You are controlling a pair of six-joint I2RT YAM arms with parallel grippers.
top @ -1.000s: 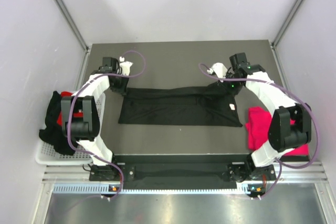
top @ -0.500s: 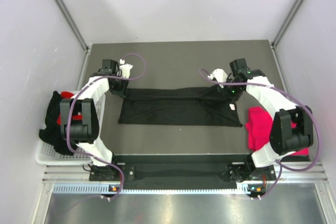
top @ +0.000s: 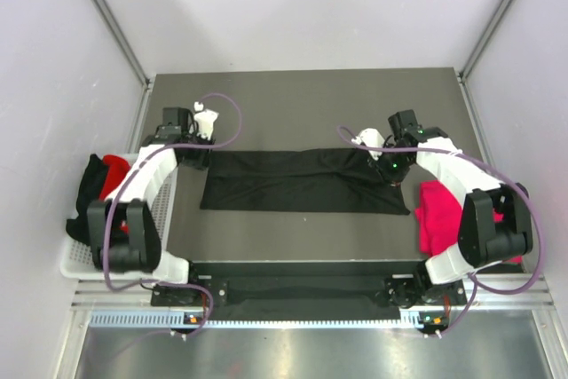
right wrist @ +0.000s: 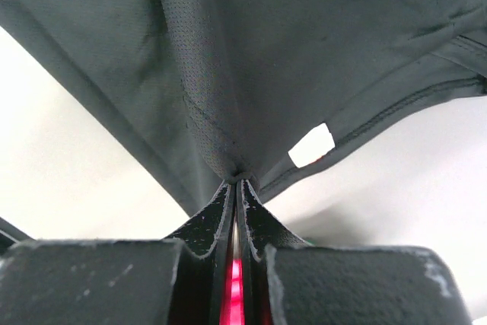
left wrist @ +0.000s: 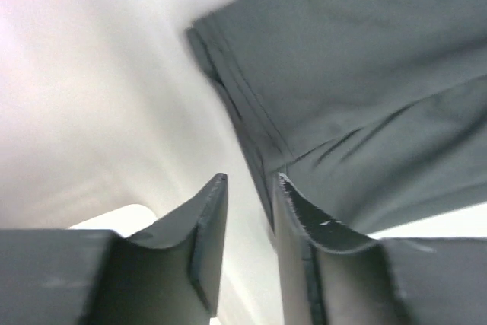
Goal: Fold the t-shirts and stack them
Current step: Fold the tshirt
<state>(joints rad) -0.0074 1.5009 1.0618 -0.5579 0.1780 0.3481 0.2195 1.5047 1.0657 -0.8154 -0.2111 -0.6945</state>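
A black t-shirt (top: 306, 181) lies folded into a long strip across the middle of the table. My left gripper (top: 201, 155) stands open at its far left corner. In the left wrist view the fingertips (left wrist: 251, 184) are apart, with bare table between them and the shirt's hem (left wrist: 365, 74) just beyond. My right gripper (top: 388, 169) is shut on a pinch of the black t-shirt (right wrist: 251, 51) at its far right corner (right wrist: 237, 180), beside the small white tag (right wrist: 310, 145). A pink t-shirt (top: 439, 215) lies crumpled at the right.
A white wire basket (top: 75, 259) hangs off the table's left edge, holding a black tee (top: 89, 210) and a red one (top: 114, 170). Metal frame posts rise at the table's far corners.
My left gripper has opened and let go of the shirt's far left corner, and that arm has shifted. The right gripper stays shut on the cloth and has sunk toward the table.
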